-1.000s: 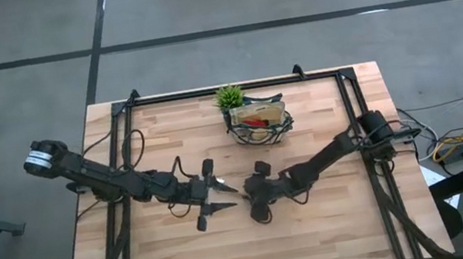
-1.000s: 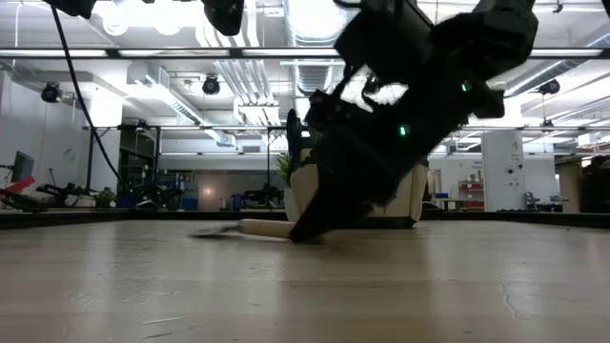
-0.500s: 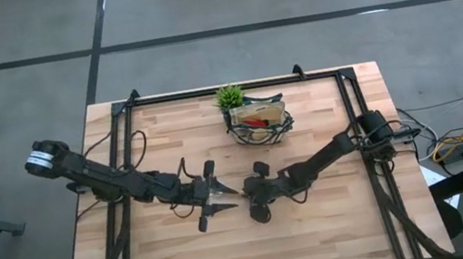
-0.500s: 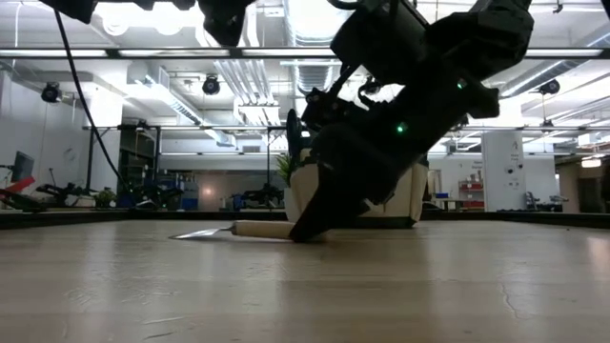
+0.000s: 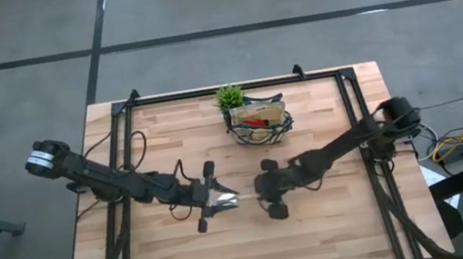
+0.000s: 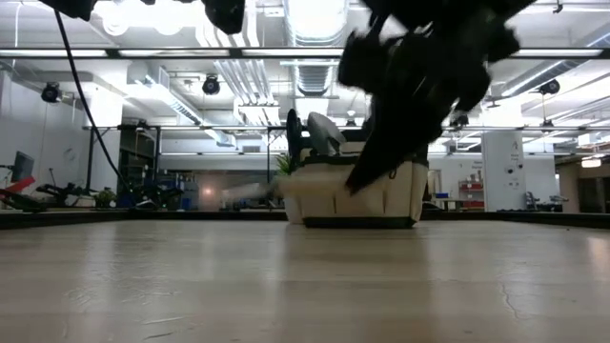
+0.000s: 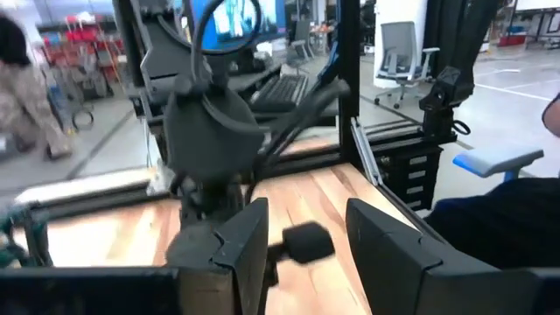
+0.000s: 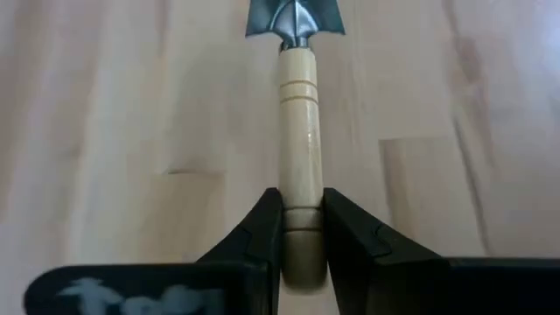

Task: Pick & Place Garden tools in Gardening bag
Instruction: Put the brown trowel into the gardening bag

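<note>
Right wrist view shows right gripper [image 8: 303, 229] clamped on trowel [image 8: 297, 131] handle end at lower centre; rigid, light, blade-heavy, smooth wood may slip.

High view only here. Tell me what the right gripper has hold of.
Observer: In its wrist view the right gripper is shut on the butt end of a tool's wooden handle, with the metal head pointing away from it.
Operator: Report whether it's off the table.
Observer: In the low view the tool shows blurred above the tabletop, beside the gardening bag, and looks clear of the wood.
Operator: Now give me the left gripper.
Observer: Its wrist view shows the left gripper open, with nothing held between the fingers.
</note>
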Available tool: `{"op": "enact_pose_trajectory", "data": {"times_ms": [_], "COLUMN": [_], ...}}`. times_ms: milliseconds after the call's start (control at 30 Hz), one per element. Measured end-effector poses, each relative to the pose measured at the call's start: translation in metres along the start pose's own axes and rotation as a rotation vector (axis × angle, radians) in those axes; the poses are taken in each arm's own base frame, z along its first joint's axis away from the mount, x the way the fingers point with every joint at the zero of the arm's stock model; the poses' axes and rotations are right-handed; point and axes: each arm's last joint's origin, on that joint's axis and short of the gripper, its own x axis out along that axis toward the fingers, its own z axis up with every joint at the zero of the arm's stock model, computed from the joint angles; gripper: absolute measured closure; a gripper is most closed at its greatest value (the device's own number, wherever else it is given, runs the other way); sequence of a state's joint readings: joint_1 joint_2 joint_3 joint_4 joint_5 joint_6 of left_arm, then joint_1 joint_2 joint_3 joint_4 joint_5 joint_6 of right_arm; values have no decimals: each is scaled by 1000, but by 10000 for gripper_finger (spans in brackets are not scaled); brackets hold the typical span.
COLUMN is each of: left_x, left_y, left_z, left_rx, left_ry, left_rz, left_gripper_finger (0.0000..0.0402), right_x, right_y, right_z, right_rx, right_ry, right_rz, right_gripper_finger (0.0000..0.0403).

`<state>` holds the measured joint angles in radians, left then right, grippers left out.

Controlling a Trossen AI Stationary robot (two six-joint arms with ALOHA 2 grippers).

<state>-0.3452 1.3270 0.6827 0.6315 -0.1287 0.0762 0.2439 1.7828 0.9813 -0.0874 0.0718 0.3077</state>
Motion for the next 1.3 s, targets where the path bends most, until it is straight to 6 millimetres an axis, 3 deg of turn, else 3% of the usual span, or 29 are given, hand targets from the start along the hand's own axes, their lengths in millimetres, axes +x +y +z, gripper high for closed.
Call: {"op": "enact_pose_trajectory", "data": {"times_ms": [400,700,900,1067,1300], "left_x": [-2,8,27,48,58], "left_y": [-9,-11,-10,-7,-9], "left_z": [6,12,16,27,29], "left_rx": [105,212,271,275,263], "left_ry": [-65,-272,-346,-368,-336], "left_rz": [-25,15,65,93,43], "left_gripper_finger": [243,243,243,243,243], "right_x": [-108,-161,-174,-168,-168], "right_y": [12,10,8,8,9], "right_z": [-27,-38,-40,-40,-38], "right_rx": [-69,-129,-108,-84,-83], "right_ry": [-148,-519,-603,-591,-600], "right_rz": [330,572,633,599,606], "right_gripper_finger": [351,351,351,351,351]}}
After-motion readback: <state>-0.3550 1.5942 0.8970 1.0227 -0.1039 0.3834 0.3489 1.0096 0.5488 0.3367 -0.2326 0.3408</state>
